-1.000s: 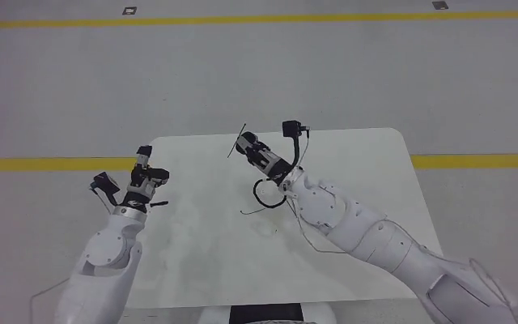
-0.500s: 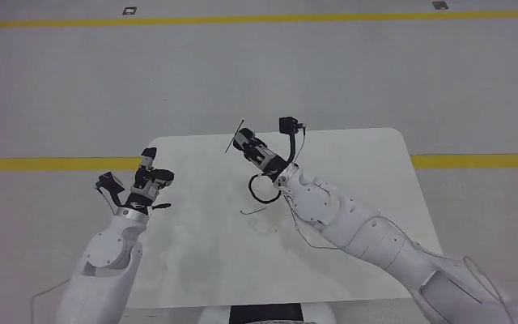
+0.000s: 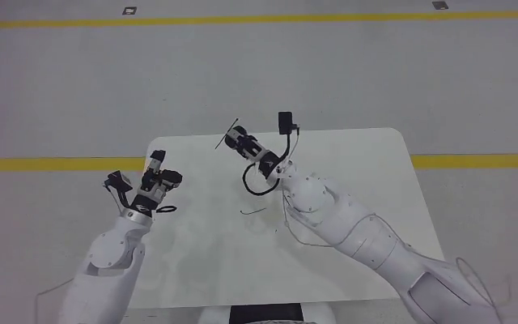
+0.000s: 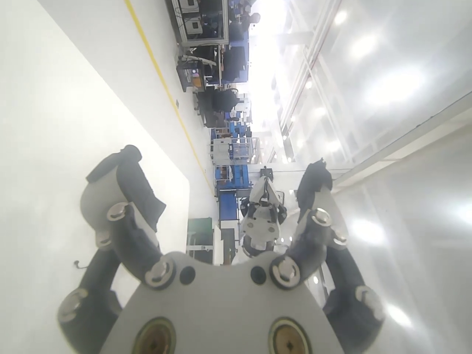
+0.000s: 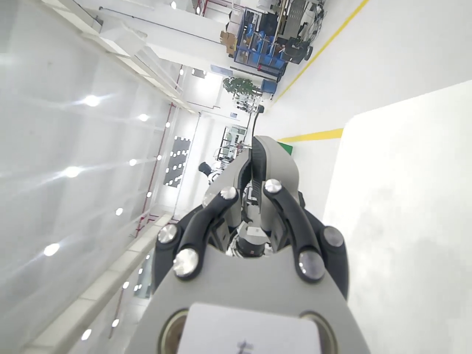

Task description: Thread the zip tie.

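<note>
Hovering over the far edge of the table [image 3: 364, 174] in the top view, the right gripper [image 3: 234, 139] pinches the black zip tie [image 3: 221, 143], with a cable loop [image 3: 252, 186] by its wrist and an unidentifiable thin strand [image 3: 252, 211] lying nearby. The left gripper [image 3: 166, 166] hangs at the left edge. Left wrist view: fingers [image 4: 127, 186] spread wide, empty. Right wrist view: fingers [image 5: 282, 165] clamp the tie, its gripped stretch hidden.

White rounded arms [image 3: 356, 231], grey wrist plates [image 4: 221, 307], black jaws, silver screws [image 5: 273, 186].
</note>
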### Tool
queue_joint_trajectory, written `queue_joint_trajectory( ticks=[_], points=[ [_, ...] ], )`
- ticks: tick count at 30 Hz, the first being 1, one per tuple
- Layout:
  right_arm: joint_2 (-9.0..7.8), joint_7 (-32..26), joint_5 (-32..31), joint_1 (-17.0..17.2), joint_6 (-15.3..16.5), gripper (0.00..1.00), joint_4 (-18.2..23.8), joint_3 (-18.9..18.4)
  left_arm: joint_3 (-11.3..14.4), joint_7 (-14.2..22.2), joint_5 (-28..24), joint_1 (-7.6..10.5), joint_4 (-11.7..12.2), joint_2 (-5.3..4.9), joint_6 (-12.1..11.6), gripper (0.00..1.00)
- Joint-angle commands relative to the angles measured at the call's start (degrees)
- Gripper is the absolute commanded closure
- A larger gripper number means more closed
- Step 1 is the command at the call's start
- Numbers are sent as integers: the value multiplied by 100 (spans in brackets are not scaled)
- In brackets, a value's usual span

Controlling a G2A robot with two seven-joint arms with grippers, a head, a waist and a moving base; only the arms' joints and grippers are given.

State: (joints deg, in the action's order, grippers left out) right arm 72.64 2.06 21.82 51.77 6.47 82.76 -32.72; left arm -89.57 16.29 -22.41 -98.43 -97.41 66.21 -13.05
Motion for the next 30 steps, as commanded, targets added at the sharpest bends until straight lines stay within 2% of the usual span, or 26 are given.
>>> queue_joint_trajectory(
  ticks=[1, 5, 15, 18, 21, 25, 30],
  points=[
    [61, -73, 255, 10, -19, 100, -49, -29, -12, 15, -17, 7, -4, 1, -12, 0],
    [179, -229, 691, 39, -59, 100, -144, -93, 20, 215, -157, 12, -67, 6, -111, 0],
    [179, -229, 691, 39, -59, 100, -144, -93, 44, 237, -132, 37, -68, 7, -101, 0],
    [182, -231, 663, 88, -98, 100, -128, -98, 83, 408, -46, 49, -67, 1, -156, 0],
    [230, -213, 613, 191, -325, 100, -58, -97, 133, 610, -135, 52, -56, 4, -333, 0],
    [348, -86, 662, 233, -553, 100, -142, -39, 219, 1074, -262, 77, -7, -2, -556, 0],
    [348, -86, 662, 233, -553, 100, -142, -39, 219, 1074, -262, 77, -7, -2, -556, 0]
  ],
)
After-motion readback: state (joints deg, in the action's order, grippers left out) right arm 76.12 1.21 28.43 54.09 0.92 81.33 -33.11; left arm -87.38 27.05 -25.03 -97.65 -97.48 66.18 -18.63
